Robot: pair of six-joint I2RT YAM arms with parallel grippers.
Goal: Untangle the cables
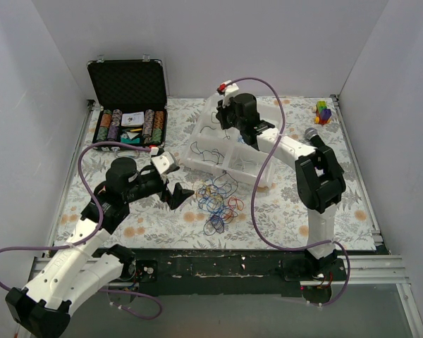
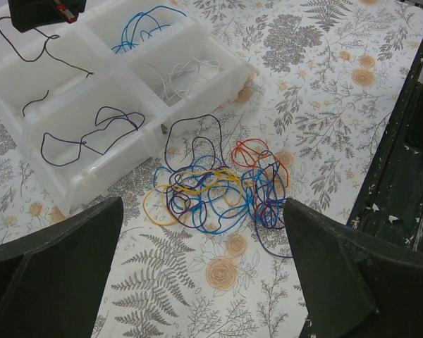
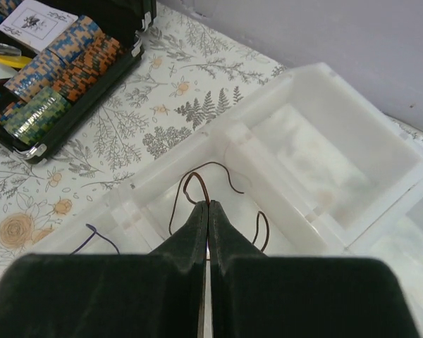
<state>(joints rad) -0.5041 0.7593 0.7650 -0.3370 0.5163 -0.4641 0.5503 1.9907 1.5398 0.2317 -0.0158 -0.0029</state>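
We judge sorting under way: the right gripper (image 3: 208, 205), closed and seemingly pinching a dark cable (image 3: 211, 165) over the tray (image 3: 317, 74), must release; the left gripper (image 2: 203, 208), wide, hovers over the cables (image 2: 218, 186) at the middle of the table (image 1: 169, 227).

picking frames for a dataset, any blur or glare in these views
Top external: even soft light, sharp throughout. Left wrist: cables crisp, near tool fingers dark and soft. Right wrist: white bin washed out, shut tool blurred up close.
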